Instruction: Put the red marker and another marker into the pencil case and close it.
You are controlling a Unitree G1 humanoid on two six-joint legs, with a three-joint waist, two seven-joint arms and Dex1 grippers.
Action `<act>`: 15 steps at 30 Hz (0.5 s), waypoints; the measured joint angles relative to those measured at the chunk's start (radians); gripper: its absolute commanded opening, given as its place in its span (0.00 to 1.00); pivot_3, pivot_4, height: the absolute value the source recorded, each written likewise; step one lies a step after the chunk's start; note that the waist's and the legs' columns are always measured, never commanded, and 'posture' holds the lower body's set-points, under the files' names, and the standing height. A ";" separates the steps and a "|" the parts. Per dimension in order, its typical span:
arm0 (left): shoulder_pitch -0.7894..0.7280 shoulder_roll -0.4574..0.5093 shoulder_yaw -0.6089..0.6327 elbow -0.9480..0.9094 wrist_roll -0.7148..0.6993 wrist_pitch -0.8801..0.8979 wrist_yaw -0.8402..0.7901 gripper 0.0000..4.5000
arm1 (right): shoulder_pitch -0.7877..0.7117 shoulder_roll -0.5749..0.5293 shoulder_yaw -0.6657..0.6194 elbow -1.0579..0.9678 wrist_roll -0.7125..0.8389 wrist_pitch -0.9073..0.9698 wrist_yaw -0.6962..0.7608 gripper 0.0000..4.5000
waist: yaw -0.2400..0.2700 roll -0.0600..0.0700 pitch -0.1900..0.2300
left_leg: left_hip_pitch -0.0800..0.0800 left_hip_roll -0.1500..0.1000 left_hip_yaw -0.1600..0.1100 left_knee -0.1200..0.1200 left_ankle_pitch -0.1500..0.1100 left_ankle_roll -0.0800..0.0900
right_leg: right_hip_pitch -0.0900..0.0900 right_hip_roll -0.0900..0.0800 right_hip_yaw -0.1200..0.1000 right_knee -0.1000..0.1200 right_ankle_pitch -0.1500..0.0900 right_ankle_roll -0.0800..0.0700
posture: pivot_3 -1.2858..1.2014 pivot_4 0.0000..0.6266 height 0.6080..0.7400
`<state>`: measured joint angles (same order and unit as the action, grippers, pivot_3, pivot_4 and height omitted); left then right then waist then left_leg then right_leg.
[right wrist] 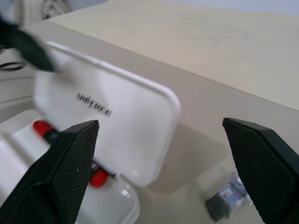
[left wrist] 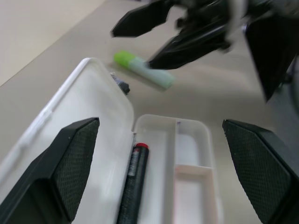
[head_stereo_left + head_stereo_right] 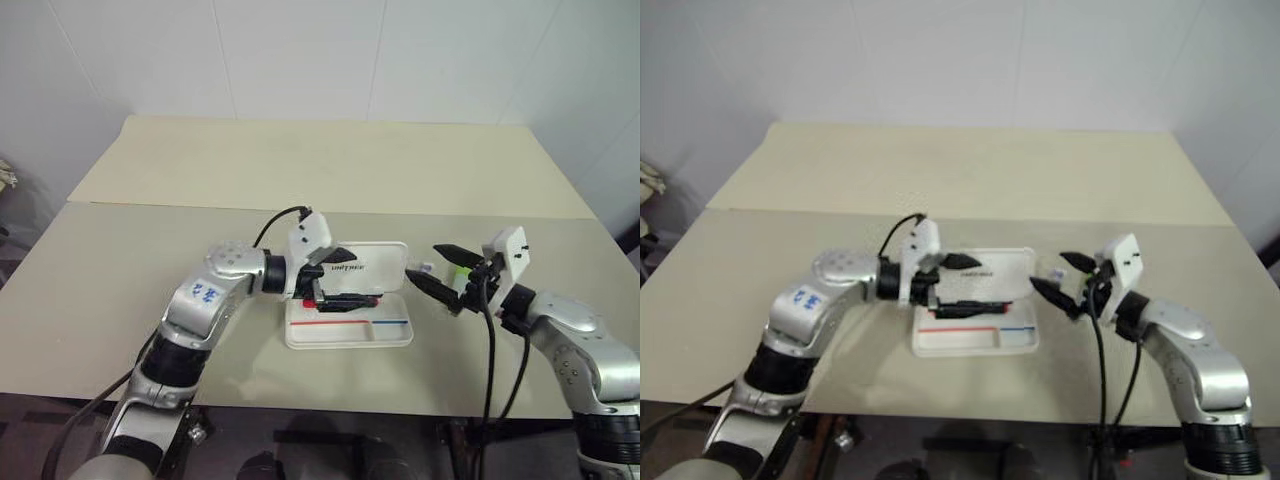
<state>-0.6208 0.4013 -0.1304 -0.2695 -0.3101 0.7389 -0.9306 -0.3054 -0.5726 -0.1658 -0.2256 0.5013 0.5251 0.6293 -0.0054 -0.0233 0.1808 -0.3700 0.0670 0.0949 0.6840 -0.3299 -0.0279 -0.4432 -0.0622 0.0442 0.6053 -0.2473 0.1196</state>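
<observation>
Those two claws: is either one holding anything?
No. Both the left gripper and right gripper are open and empty; the red marker lies in the pencil case.

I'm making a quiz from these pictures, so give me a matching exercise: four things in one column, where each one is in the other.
Things:
1. red marker
2. green marker
3. pencil case
4. right gripper

Places or states:
A. on the table beside the case
B. open, lid standing up
C. lying inside the case
D. open above the green marker

Pairs: 1-C, 2-A, 3-B, 4-D

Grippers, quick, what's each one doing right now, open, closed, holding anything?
Left gripper: open, holding nothing, over the pencil case.
Right gripper: open, holding nothing.
</observation>
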 measured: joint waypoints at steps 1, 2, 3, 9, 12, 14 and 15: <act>0.021 0.002 0.015 -0.014 -0.015 -0.015 -0.002 1.00 | -0.005 0.000 0.008 0.003 -0.030 0.003 -0.027 1.00 | 0.001 0.000 0.000 | 0.000 0.000 0.000 0.000 0.000 0.000 | 0.000 0.000 0.000 0.000 0.000 0.000 | 0.52 0.24 1.00; 0.048 0.004 0.036 -0.034 -0.031 -0.039 -0.004 1.00 | -0.014 0.000 0.024 0.008 -0.062 0.009 -0.055 1.00 | 0.001 0.000 0.000 | 0.000 0.000 0.000 0.000 0.000 0.000 | 0.000 0.000 0.000 0.000 0.000 0.000 | 0.52 0.24 1.00; 0.074 0.007 0.056 -0.050 -0.049 -0.063 -0.007 1.00 | -0.023 0.004 0.038 0.017 -0.087 0.017 -0.080 1.00 | 0.002 0.000 0.000 | 0.000 0.000 0.000 0.000 0.000 0.000 | 0.000 0.000 0.000 0.000 0.000 0.000 | 0.52 0.24 1.00; 0.216 0.032 0.160 -0.159 -0.141 -0.124 0.011 1.00 | -0.053 0.040 0.037 0.038 -0.140 0.047 -0.192 1.00 | 0.000 0.000 0.000 | 0.000 0.000 0.000 -0.001 0.000 0.000 | 0.000 0.000 0.000 0.000 0.000 0.000 | 0.52 0.24 1.00; 0.303 0.070 0.195 -0.204 -0.160 -0.177 0.011 1.00 | -0.055 0.044 0.021 0.038 -0.153 0.070 -0.246 1.00 | -0.002 0.000 0.000 | 0.000 0.000 0.000 -0.001 0.000 0.000 | 0.000 0.000 0.000 -0.001 0.000 0.000 | 0.52 0.24 1.00; 0.362 0.091 0.215 -0.231 -0.160 -0.211 0.012 1.00 | -0.046 0.056 0.001 0.038 -0.167 0.072 -0.280 1.00 | -0.003 0.000 0.000 | 0.000 0.000 0.000 -0.001 0.000 0.000 | 0.000 0.000 0.000 -0.001 0.000 0.000 | 0.52 0.24 1.00; 0.382 0.094 0.227 -0.236 -0.163 -0.228 0.011 1.00 | -0.034 0.058 -0.005 0.038 -0.172 0.073 -0.295 1.00 | -0.002 0.000 0.000 | 0.000 0.000 0.000 -0.001 0.000 0.000 | 0.000 0.000 0.000 -0.001 0.000 0.000 | 0.52 0.24 1.00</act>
<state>-0.2393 0.4950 0.0965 -0.5057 -0.4736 0.5114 -0.9191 -0.3392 -0.5144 -0.1705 -0.1878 0.3294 0.5977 0.3341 -0.0076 -0.0234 0.1808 -0.3701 0.0671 0.0950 0.6833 -0.3302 -0.0275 -0.4431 -0.0624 0.0442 0.6040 -0.2473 0.1195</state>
